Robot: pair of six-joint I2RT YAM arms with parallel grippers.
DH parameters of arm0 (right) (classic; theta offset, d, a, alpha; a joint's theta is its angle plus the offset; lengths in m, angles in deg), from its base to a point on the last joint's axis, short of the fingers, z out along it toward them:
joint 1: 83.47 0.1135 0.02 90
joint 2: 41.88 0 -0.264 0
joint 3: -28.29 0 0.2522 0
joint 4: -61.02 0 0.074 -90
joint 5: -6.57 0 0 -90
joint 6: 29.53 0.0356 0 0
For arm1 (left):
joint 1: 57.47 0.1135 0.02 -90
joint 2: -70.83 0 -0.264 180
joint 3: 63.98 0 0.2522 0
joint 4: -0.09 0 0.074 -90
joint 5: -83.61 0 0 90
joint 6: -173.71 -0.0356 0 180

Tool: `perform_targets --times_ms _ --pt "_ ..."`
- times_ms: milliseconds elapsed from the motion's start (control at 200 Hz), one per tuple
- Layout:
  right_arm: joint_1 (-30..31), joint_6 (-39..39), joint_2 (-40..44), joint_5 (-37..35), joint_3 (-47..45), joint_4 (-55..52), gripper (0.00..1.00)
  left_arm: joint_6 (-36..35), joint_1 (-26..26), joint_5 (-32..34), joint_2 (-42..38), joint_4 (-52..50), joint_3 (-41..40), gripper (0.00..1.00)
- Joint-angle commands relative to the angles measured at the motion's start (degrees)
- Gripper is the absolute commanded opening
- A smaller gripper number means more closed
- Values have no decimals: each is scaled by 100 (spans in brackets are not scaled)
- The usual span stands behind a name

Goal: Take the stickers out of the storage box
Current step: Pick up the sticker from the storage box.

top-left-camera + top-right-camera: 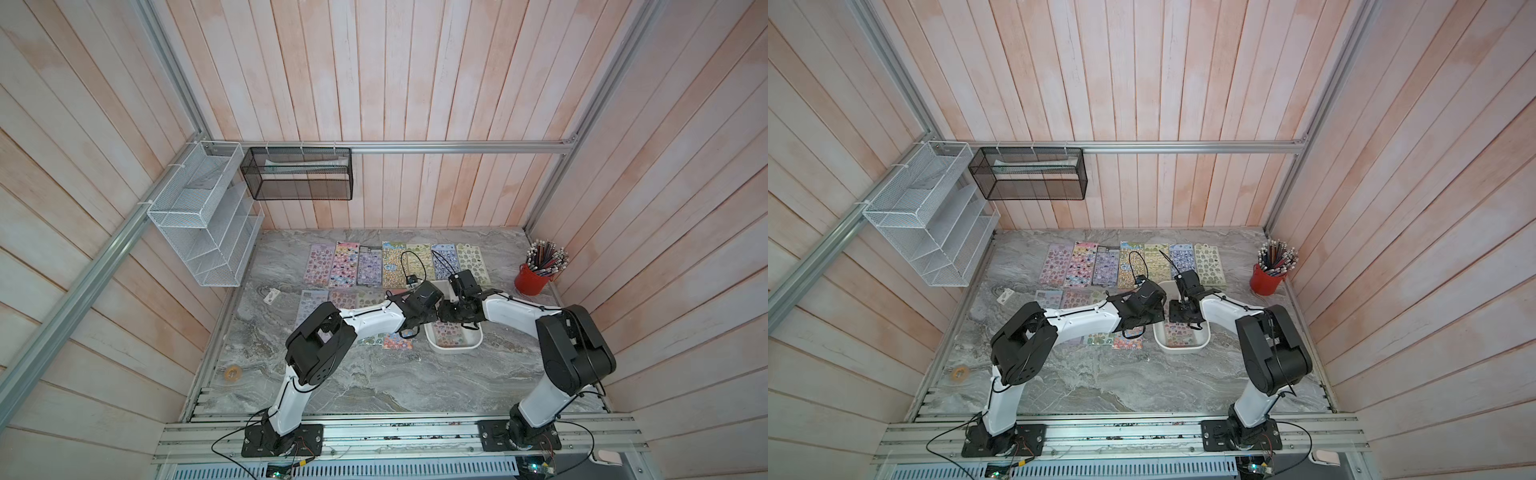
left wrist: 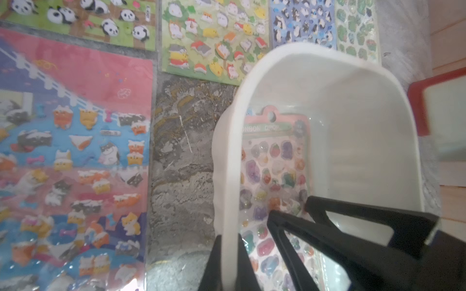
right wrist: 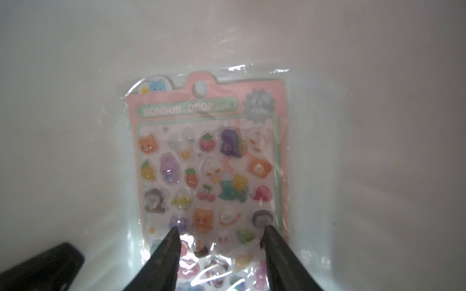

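The marble table point(image 1: 374, 386) carried two rows of stickers point(image 1: 345, 266) already laid flat, the nearer row partly hidden under the left arm. The job therefore looked nearly finished, with the pick of the final sheet in hand. The storage box point(image 1: 454, 351) sat toward the right of the table, just in front of the far row. One pink sheet point(image 3: 209, 161) lay flat on its floor, close to the wall nearer the left arm. The left gripper point(image 2: 230, 252) was pinched shut on that wall, one finger inside and one outside, steadying the box. The right gripper point(image 3: 222, 230) hung inside the box directly over the sheet, its jaws spread a little narrower than the sheet and holding nothing. Whether the fingertips point(image 3: 174, 234) touched the glossy sleeve could not be told. The next move, I judged, called for catching a thin, slippery sleeve lying flat on smooth plastic: press down, close to buckle it, then lift clear of the rim.
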State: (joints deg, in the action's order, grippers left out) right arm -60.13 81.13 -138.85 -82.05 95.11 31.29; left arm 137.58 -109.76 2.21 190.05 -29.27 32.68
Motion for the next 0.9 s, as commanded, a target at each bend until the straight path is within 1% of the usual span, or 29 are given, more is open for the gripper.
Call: perform_targets --times_ms 0,35,105,210,355,460,580,665,800,895 --pt "8 -65 -308 -10 -98 -205 63 36 -28 -131 -109 -115 -177 0" --pt "10 -71 -269 -9 -101 -184 65 36 -33 -131 -117 -115 -176 0" --pt "9 -81 -131 -11 -81 -171 67 27 -37 -139 -119 -114 -190 0" --pt "-9 -51 234 93 -9 -186 66 19 -43 -131 -131 -115 -211 0" --pt "-34 -36 664 67 188 -397 57 1 -34 -113 -153 -127 -221 0" --pt "-74 -79 763 -179 295 -599 50 -2 -39 -104 -171 -121 -237 0" --pt "-104 -160 629 -687 276 -716 37 -9 -38 -93 -188 -121 -233 0" --pt "-87 -160 439 -765 218 -704 33 -25 -29 -87 -204 -131 -234 0" --pt "47 -142 35 -1132 190 -662 33 -51 -37 -69 -236 -158 -225 0" --pt "104 -144 -188 -1288 163 -603 38 -74 -38 -45 -265 -163 -245 0"
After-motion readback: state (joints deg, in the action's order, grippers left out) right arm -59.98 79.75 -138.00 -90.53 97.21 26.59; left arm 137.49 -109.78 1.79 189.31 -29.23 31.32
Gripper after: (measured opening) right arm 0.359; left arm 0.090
